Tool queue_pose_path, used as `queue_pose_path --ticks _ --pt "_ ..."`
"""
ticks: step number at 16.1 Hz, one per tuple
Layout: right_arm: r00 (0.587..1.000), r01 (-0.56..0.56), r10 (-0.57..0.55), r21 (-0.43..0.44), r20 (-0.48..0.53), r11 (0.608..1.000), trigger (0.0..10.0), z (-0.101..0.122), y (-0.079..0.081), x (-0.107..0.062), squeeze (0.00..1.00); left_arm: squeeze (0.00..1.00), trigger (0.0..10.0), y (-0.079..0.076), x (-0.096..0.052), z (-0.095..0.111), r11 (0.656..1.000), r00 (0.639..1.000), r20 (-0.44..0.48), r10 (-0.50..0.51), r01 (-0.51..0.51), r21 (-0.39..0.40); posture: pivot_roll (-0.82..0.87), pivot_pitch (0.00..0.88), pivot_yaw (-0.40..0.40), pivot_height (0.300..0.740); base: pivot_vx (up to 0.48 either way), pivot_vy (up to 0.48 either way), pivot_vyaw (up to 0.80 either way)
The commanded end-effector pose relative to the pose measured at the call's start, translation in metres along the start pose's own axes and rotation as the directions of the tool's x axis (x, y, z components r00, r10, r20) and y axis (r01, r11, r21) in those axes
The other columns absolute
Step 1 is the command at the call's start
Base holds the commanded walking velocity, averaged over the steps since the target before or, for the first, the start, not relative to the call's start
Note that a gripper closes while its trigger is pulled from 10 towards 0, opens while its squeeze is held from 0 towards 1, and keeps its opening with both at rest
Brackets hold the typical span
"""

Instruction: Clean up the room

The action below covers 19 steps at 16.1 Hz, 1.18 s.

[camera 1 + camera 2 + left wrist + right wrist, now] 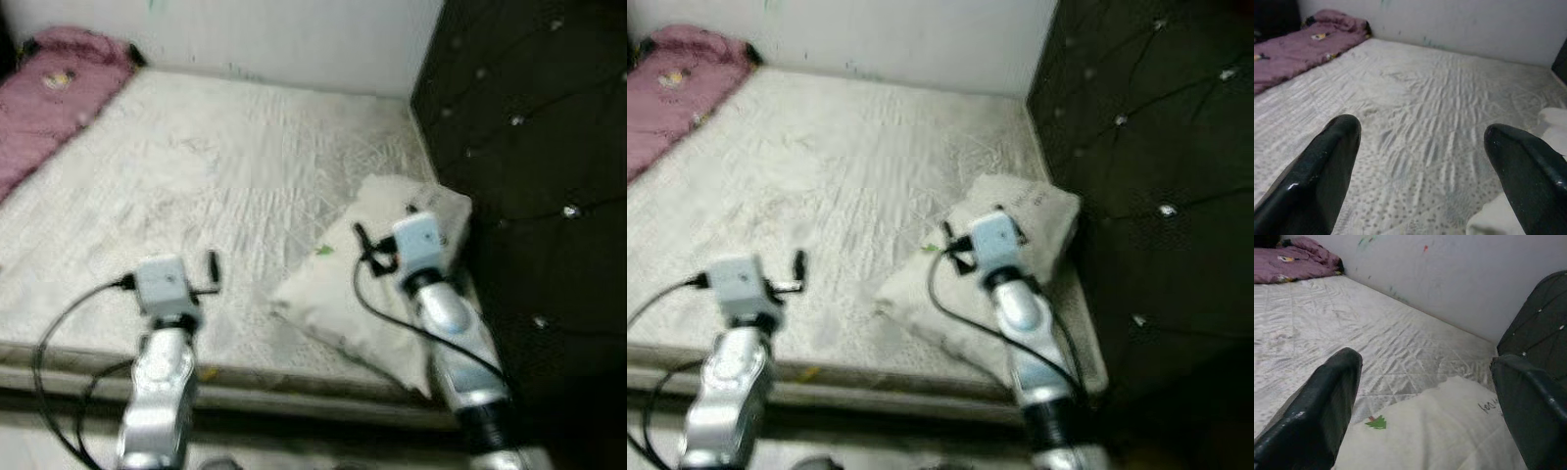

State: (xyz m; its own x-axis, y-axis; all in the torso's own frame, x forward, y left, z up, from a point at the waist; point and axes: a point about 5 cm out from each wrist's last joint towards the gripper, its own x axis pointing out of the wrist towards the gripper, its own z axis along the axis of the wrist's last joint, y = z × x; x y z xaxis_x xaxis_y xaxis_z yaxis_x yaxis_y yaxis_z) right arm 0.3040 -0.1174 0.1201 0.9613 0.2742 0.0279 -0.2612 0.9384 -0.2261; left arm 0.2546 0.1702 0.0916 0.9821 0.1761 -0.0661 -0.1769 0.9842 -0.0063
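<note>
A white pillow (328, 289) with a small green tree print (1375, 422) lies on the right side of the white quilted mattress (216, 166), against the dark headboard. My right gripper (1425, 401) hovers well above the pillow, open, with nothing between its black fingers (1327, 401). My left gripper (1420, 161) is open too, held well above the near left part of the mattress, with the pillow's edge (1552, 122) off to its right. Both silver arms reach in from the bed's near edge.
A crumpled pink blanket (49, 98) lies along the mattress's far left side. The tufted dark headboard (529, 147) stands as a wall on the right. A white wall (294, 39) closes off the far side. The bed's frame edge (294, 387) runs below my arms.
</note>
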Motion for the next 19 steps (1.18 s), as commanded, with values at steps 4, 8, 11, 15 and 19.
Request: queue_pose_path --ticks 4,8,11,15,19 --pt "1.000 0.011 -0.011 -0.017 -0.011 1.000 10.0 -0.002 -0.007 -0.001 0.00 0.00 10.0 -0.005 -0.001 -0.001 1.000 1.000 -0.010 -0.016 0.016 -0.012 0.05 0.000 -0.049 0.740 0.000 -0.350 0.00" --pt "1.000 0.012 -0.012 -0.019 -0.013 1.000 10.0 -0.003 -0.007 -0.001 0.00 0.00 10.0 -0.008 -0.001 0.001 0.999 1.000 0.005 -0.031 0.031 -0.027 0.05 0.000 -0.048 0.740 0.000 -0.259 0.00" --pt "1.000 0.010 -0.011 -0.018 -0.011 1.000 10.0 -0.003 -0.007 -0.001 0.00 0.00 10.0 -0.011 -0.002 0.001 0.998 0.999 0.008 -0.041 0.042 -0.036 0.05 0.000 -0.047 0.740 0.000 0.000 0.00" --pt "1.000 0.000 0.000 -0.015 -0.007 1.000 10.0 -0.003 -0.005 -0.001 0.00 0.00 10.0 -0.010 -0.001 0.001 0.999 0.999 0.010 -0.037 0.038 -0.039 0.05 0.000 -0.049 0.740 0.000 0.000 0.00" --pt "1.000 0.002 -0.002 -0.008 0.001 1.000 10.0 -0.002 -0.005 -0.002 0.00 0.00 10.0 0.000 -0.003 0.003 1.000 0.999 0.029 0.017 -0.017 -0.016 0.05 0.000 -0.049 0.740 0.000 0.000 0.00"
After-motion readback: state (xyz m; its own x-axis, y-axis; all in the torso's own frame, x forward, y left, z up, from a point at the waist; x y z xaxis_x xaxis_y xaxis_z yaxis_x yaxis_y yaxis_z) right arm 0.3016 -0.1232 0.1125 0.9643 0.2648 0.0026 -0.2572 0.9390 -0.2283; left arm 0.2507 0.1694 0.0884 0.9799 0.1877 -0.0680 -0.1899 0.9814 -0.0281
